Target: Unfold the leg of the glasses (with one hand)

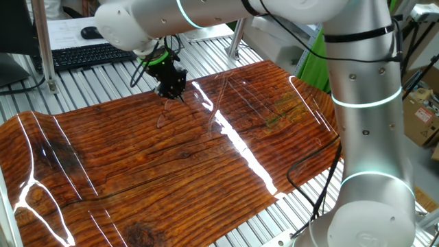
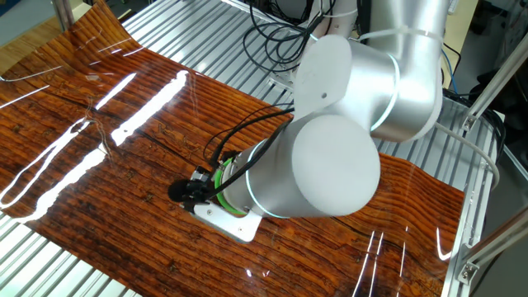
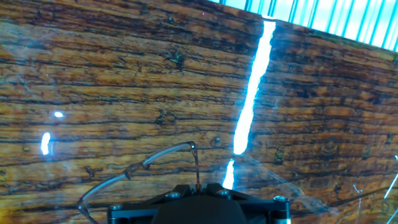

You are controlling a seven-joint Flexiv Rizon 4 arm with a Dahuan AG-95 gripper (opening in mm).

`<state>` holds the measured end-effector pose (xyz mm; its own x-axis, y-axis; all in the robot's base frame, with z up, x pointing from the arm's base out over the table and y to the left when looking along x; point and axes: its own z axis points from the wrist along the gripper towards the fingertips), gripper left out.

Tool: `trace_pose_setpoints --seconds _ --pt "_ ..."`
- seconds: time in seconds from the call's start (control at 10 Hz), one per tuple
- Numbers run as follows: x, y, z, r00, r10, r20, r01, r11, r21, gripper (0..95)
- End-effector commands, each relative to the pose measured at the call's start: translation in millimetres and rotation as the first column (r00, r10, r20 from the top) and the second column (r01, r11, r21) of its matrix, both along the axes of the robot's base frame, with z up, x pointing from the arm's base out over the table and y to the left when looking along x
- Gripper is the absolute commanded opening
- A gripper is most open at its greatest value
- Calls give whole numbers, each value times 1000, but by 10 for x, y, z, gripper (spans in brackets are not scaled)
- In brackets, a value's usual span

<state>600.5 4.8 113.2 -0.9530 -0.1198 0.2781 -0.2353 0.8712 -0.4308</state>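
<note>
One pair of glasses on the wood-grain mat over the slatted worktop, just below the gripper; finger state indeterminable.

Surroundings of the work surface, seen from beside the table.
A glossy wood-grain plastic sheet covers a ribbed metal tabletop, its edges curling upward. Behind it lie a black computer keyboard and black mouse; loose black cables and a cardboard box sit nearby.
</note>
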Motion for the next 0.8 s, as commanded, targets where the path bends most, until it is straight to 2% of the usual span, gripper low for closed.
trace_pose_setpoints --seconds 0.1,0.2,0.3,0.4,0.6,0.7,0.8 --pt "30 19 -8 1000 6 23 -7 998 54 0" --pt "31 17 -12 1000 5 24 -7 998 68 0" --pt "32 18 -22 1000 10 28 -12 998 68 0" --pt "35 24 -53 999 19 47 -23 997 78 0" --pt "39 32 -101 998 22 64 -30 992 126 0" --pt "41 37 -133 997 25 70 -35 990 138 0" --pt "43 40 -169 997 28 71 -37 990 136 0"
